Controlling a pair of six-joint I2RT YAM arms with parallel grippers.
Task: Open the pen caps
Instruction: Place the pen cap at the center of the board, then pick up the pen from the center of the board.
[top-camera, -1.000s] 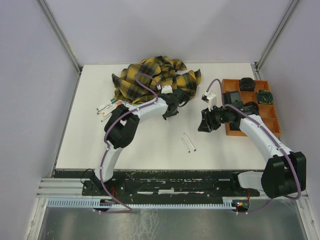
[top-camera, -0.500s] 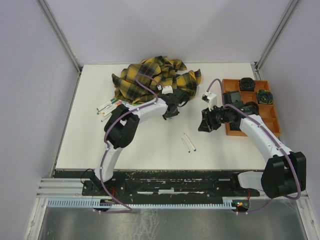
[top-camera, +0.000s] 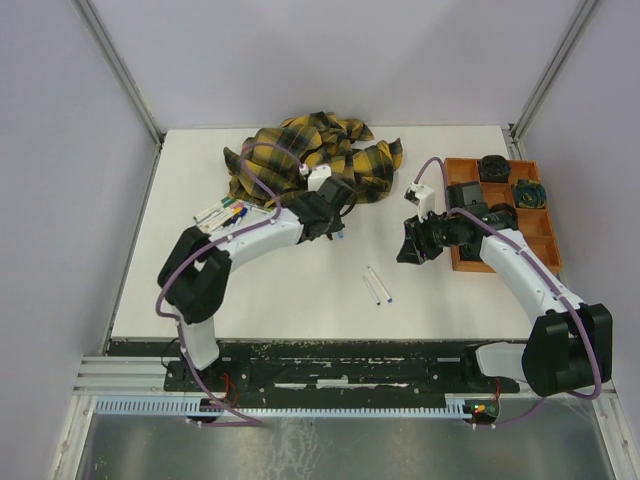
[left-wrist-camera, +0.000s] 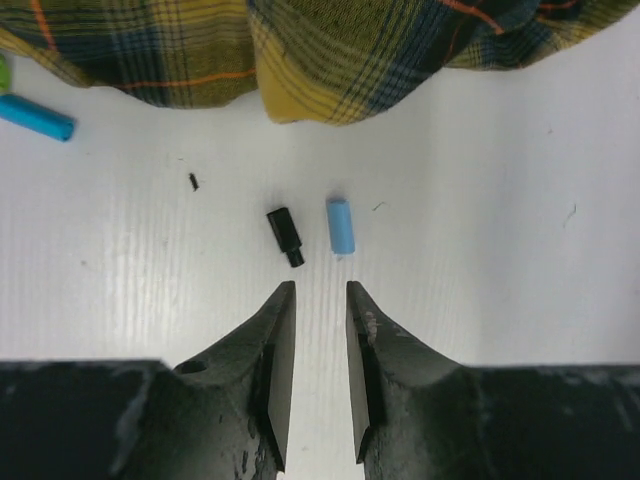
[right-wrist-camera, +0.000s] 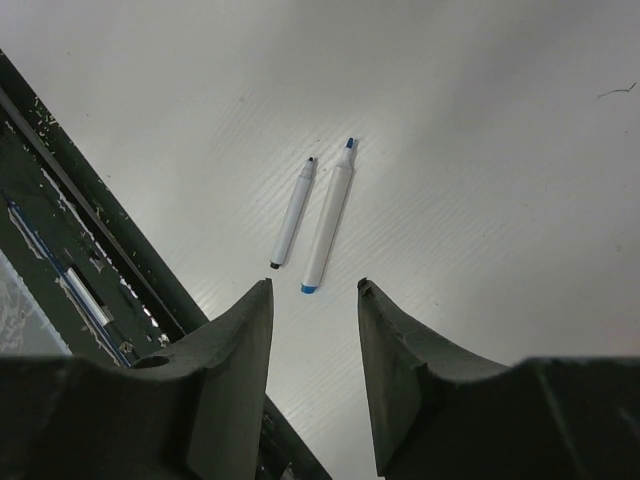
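Two pen caps lie loose on the white table just below the plaid cloth's edge: a black one (left-wrist-camera: 285, 237) and a light blue one (left-wrist-camera: 341, 226). My left gripper (left-wrist-camera: 320, 285) hovers right behind them, open by a narrow gap, with nothing between its fingers. Another blue cap (left-wrist-camera: 35, 117) lies far left. Two uncapped white pens (right-wrist-camera: 293, 212) (right-wrist-camera: 328, 230) lie side by side ahead of my right gripper (right-wrist-camera: 315, 285), which is open and empty. From above, these pens (top-camera: 377, 286) sit mid-table, with the left gripper (top-camera: 328, 226) and right gripper (top-camera: 410, 250) on either side.
A crumpled yellow-and-black plaid cloth (top-camera: 310, 160) covers the back middle of the table. A cluster of white pens (top-camera: 225, 214) lies at its left. An orange compartment tray (top-camera: 545, 240) with dark items stands at the right. The table's dark front rail (right-wrist-camera: 60, 230) is close.
The left arm has risen a little, staying over nearly the same spot, and its jaws have opened slightly. The right arm has not moved.
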